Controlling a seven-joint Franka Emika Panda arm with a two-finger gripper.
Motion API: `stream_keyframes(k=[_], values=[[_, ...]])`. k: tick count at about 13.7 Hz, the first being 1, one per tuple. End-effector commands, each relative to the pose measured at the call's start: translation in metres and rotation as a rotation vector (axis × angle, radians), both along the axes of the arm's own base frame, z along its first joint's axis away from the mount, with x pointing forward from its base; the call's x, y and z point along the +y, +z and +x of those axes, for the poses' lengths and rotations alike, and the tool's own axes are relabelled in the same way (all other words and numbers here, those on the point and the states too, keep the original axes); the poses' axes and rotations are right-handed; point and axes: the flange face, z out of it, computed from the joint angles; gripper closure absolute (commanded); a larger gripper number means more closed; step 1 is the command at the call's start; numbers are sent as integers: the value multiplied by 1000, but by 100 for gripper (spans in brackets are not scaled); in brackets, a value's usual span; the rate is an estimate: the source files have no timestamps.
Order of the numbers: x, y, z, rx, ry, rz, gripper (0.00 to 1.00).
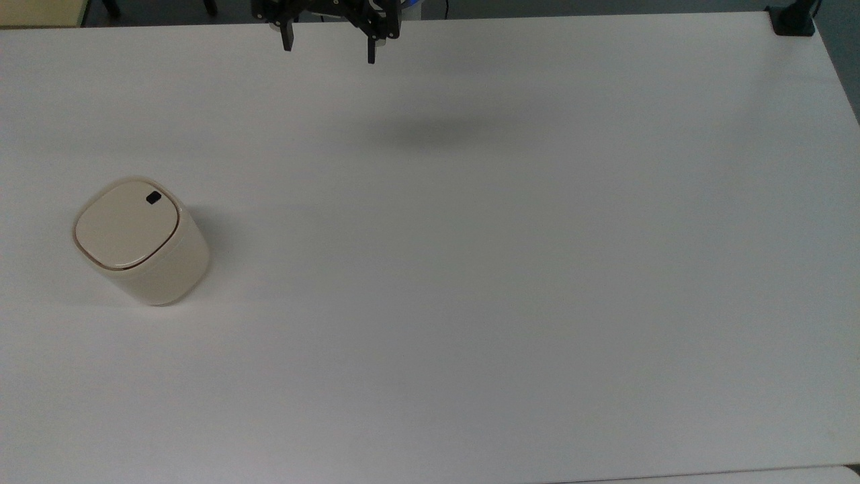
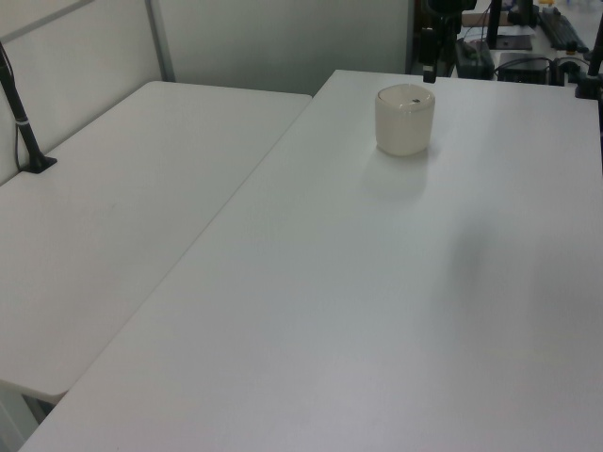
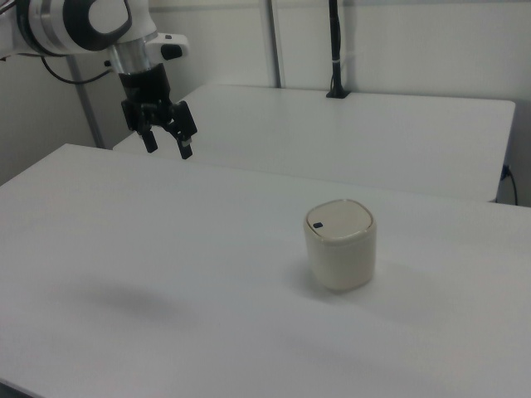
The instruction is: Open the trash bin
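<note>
The cream trash bin (image 1: 140, 240) stands upright on the white table at the top view's left, its flat lid shut and a small black button (image 1: 153, 197) near the lid's far corner. The same trash bin (image 2: 405, 120) sits far up the table in the left view, and the trash bin (image 3: 339, 245) is right of centre in the right view. My gripper (image 1: 329, 48) hangs open and empty high above the table's far edge, well away from the bin. In the right view the gripper (image 3: 168, 143) is at upper left, fingers spread.
A second white table (image 3: 373, 124) adjoins behind in the right view, with a black pole (image 3: 335, 50) clamped to it. A black clamp (image 1: 793, 20) sits at the top view's far right corner. The gripper's shadow (image 1: 430, 131) lies on the table.
</note>
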Motion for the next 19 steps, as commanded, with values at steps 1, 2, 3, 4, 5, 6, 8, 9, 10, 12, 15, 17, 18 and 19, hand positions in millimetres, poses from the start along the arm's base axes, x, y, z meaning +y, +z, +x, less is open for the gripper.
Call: stream_keyframes(k=[1, 2, 3, 4, 5, 6, 8, 9, 10, 12, 15, 17, 18, 19], values=[[1, -1, -5, 3, 22, 25, 0], [2, -1, -5, 3, 24, 25, 0], [2, 0, -6, 2, 25, 25, 0], [3, -1, -5, 3, 28, 23, 0], [4, -1, -5, 4, 34, 24, 7], [4, 0, -6, 7, 55, 24, 29], [4, -1, -7, 15, 103, 23, 60], [4, -1, -7, 15, 112, 23, 70], [4, -2, -6, 19, 118, 22, 80], [4, -3, -6, 21, 132, 22, 99], [5, -4, -5, 22, 133, 22, 100], [5, -6, -3, 20, 112, 31, 100], [2, -6, -2, 15, 82, 49, 100], [-3, 0, 0, -4, 54, 54, 100]])
